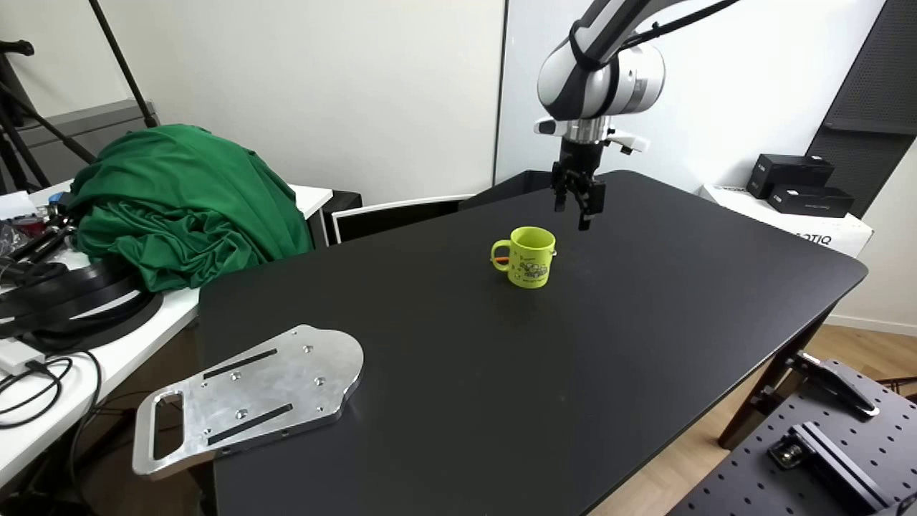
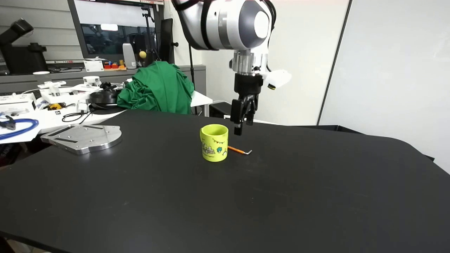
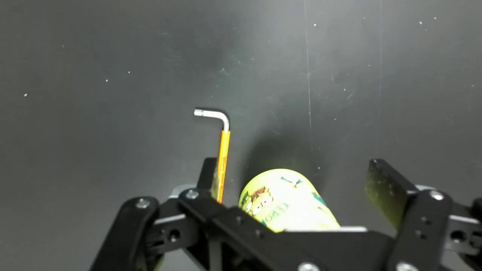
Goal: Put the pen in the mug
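Note:
The lime yellow-green mug (image 1: 529, 266) stands upright on the black table; it also shows in an exterior view (image 2: 215, 149) and at the bottom of the wrist view (image 3: 290, 201). No dark pen shows in these views. A thin orange stick with a bent silver end, like a hex key (image 3: 223, 154), lies flat on the table beside the mug, partly hidden behind it in both exterior views (image 2: 236, 150). My gripper (image 1: 572, 213) is open and empty above the table, behind the mug and apart from it; its spread fingers show in the wrist view (image 3: 293, 163).
A silver metal plate (image 1: 272, 383) with a handle slot lies at one end of the black table (image 1: 444, 401). A green cloth heap (image 1: 179, 201) and cables lie on a white side table. Walls stand behind the table (image 2: 295, 63).

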You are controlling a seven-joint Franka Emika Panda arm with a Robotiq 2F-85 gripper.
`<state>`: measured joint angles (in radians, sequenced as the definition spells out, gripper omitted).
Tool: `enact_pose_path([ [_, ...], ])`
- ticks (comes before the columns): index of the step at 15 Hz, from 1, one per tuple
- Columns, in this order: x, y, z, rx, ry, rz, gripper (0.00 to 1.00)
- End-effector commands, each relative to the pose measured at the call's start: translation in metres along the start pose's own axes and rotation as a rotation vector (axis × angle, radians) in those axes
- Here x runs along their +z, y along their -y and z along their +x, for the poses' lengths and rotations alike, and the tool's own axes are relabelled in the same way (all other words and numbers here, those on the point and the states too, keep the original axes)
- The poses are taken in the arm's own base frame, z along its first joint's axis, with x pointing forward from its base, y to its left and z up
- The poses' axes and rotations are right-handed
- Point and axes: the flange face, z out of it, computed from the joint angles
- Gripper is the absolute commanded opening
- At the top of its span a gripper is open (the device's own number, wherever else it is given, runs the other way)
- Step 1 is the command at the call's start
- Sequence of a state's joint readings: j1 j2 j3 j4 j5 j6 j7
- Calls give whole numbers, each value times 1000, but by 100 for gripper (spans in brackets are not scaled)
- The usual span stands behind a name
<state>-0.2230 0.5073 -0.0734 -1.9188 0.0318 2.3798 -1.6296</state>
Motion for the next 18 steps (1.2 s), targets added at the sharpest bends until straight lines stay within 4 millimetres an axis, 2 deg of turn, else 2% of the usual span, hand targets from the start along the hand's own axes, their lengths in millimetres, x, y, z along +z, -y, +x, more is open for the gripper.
enact_pose_path([
  [1, 31, 2, -10, -8, 26, -43, 100],
  [4, 55, 5, -14, -6, 35, -77, 100],
  [7, 70, 5, -12, 0, 31, -103, 100],
  [14, 84, 3, 6, -30, 20, -152, 100],
  [18, 89, 3, 10, -32, 17, -155, 100],
])
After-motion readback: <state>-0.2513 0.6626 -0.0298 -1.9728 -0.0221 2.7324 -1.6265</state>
